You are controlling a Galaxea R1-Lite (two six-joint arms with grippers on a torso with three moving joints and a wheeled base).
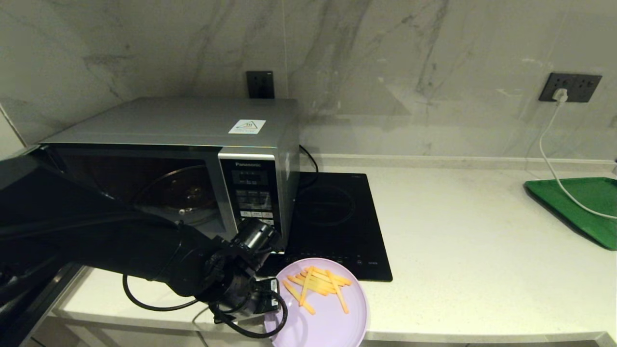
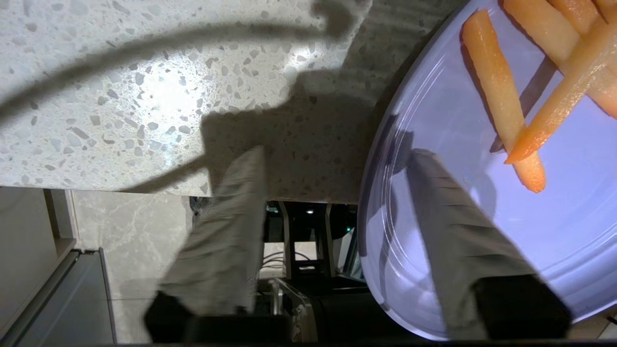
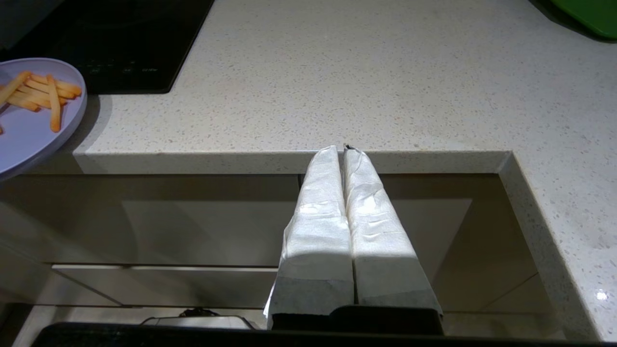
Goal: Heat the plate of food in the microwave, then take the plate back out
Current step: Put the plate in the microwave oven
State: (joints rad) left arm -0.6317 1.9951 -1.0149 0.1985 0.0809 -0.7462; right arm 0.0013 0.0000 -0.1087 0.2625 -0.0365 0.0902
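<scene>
A: Status, plate of food (image 1: 322,308)?

B: Lilac plate w/ orange-yellow fries (image 1: 315,284) sits at the front edge of the white countertop (image 1: 458,250), partly overhanging it. Just in front of the black induction hob (image 1: 332,217) and near the front right corner of the microwave (image 1: 193,159).

A: Microwave condition?

B: Door (image 1: 29,202) swung open toward the robot's left. Cavity exposed, glass turntable (image 1: 183,193) visible inside. Keypad panel (image 1: 253,193) to the right of the cavity, white sticker (image 1: 247,126) on top. Nothing else seen inside.

A: Left gripper (image 2: 332,159)?

B: At the plate's left rim, low, at the counter edge. Fingers spread apart. In the left wrist view one finger (image 2: 448,226) lies over the plate's inner surface, near the rim; the other finger (image 2: 226,231) is outside the plate, over the counter edge. Plate rim runs between the two. Not clamped on the rim; contact w/ the plate surface can't be confirmed.

A: Right gripper (image 3: 344,149)?

B: Parked below and in front of the counter edge, well to the right of the plate. Fingers pressed together, nothing between them. Not visible in the head view.

A: Other items?

B: Green tray (image 1: 578,207) at far right of the counter, white cable (image 1: 549,149) crossing it up to a wall socket (image 1: 570,87). Second socket (image 1: 260,84) on the marble wall behind the microwave.
</scene>
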